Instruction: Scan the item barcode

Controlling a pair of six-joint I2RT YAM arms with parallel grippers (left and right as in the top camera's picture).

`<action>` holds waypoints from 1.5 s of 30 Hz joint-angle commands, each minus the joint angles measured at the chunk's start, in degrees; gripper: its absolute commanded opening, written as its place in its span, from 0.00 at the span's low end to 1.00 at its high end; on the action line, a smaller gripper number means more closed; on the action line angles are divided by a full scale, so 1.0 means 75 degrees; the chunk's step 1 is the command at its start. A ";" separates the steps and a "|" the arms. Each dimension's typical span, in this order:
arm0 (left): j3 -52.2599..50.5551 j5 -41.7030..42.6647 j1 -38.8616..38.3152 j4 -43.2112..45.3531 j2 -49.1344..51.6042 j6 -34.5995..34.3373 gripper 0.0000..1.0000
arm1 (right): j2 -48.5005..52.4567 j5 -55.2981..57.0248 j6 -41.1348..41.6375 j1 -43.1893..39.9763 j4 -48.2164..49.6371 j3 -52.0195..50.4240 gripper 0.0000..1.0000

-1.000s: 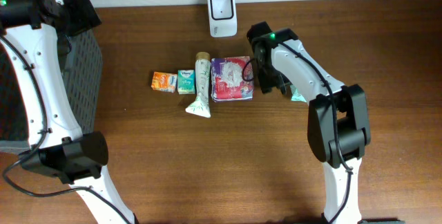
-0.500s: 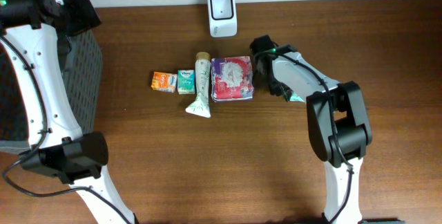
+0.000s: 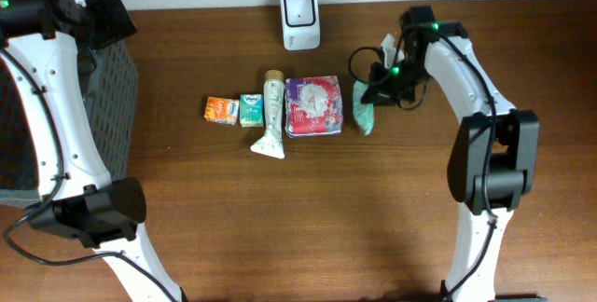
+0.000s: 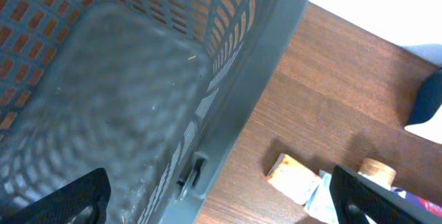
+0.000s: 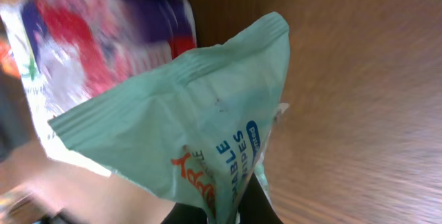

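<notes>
Mint-green wipes (image 3: 363,116) sit pinched by one end in the right claw (image 5: 224,213), clamped tight, just beside the purple pack (image 3: 313,106); left claw (image 4: 221,200) gapes wide over the basket (image 4: 138,79).

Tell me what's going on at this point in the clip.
The right gripper is shut on one end of a mint-green wipes packet, which hangs from it just right of the purple-and-red pack. Whether the packet's lower end touches the table is unclear. The white scanner stands at the back edge, and the packet is not in front of it yet. The left gripper is open and holds nothing, over the grey basket.
</notes>
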 commanded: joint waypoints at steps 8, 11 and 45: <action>0.0020 0.0052 0.0006 0.0003 -0.0047 -0.0044 0.99 | -0.0099 0.0586 -0.0560 -0.1664 -0.0568 -0.0224 0.68; 0.0020 0.0052 0.0006 0.0003 -0.0047 -0.0044 0.99 | -0.0099 0.0629 -0.0799 -0.1553 -0.0924 -0.0189 0.73; 0.0020 0.0052 0.0006 0.0003 -0.0047 -0.0044 0.99 | -0.0114 0.8038 0.2955 0.1405 -0.0697 -0.0749 0.59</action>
